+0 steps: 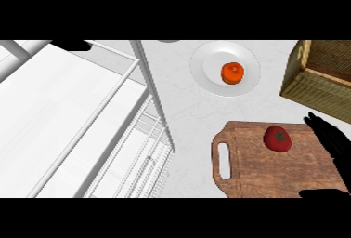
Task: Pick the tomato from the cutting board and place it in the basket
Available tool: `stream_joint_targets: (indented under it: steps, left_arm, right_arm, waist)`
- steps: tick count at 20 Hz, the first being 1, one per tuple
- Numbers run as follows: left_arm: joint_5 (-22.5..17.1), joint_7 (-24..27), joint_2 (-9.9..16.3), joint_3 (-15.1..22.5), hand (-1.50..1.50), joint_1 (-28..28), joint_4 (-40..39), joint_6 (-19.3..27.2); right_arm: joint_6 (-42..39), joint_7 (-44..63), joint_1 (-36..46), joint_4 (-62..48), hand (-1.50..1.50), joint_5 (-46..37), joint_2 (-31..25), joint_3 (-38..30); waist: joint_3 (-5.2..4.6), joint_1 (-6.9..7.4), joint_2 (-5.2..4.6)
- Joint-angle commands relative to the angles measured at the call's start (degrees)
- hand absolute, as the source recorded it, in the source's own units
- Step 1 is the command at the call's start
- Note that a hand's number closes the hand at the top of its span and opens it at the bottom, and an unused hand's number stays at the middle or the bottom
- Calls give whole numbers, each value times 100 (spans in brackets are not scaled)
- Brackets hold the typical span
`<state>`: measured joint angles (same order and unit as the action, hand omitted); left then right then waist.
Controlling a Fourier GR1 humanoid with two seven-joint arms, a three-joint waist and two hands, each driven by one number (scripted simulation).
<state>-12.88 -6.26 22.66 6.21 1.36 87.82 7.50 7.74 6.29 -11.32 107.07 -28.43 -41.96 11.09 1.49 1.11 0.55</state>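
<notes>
I see the tomato [277,138] lying on the cutting board [260,174], near its far edge. My right hand [332,139] is spread wide just beside it, not touching. The basket [319,74] sits beyond the board.

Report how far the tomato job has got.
Nothing is finished yet: the tomato lies on the cutting board, not in the basket. In hand: the right hand is open just right of the tomato, fingers straight, apparently not gripping it. Left to do: grasp, lift, carry to the basket at upper right and release. The left hand is mostly out of view.
</notes>
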Motion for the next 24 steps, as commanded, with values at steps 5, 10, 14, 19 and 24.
stream_joint_targets:
  steps: [5,10,14,19,24]
  left_arm:
    - [-27,-555,-306,339,0,-703,-827,-31]
    - [-78,-736,-193,284,0,-813,-672,-134]
    - [14,-602,-253,250,0,-779,-776,-85]
    - [151,-671,-454,426,0,-759,-705,30]
    - [-5,-554,-310,183,0,-871,-685,-163]
  right_arm:
    - [-44,6,385,-552,-150,-156,238,179]
    - [27,88,540,-591,-150,-318,423,297]
    - [132,55,647,-910,-150,-502,598,413]
    - [248,-161,933,-1062,150,-943,511,516]
    - [618,-283,912,-1380,150,-1384,611,596]
  waist:
    - [-149,39,-151]
    - [-152,39,-111]
    - [-152,21,-130]
    - [-152,-5,-125]
    - [-148,17,-123]
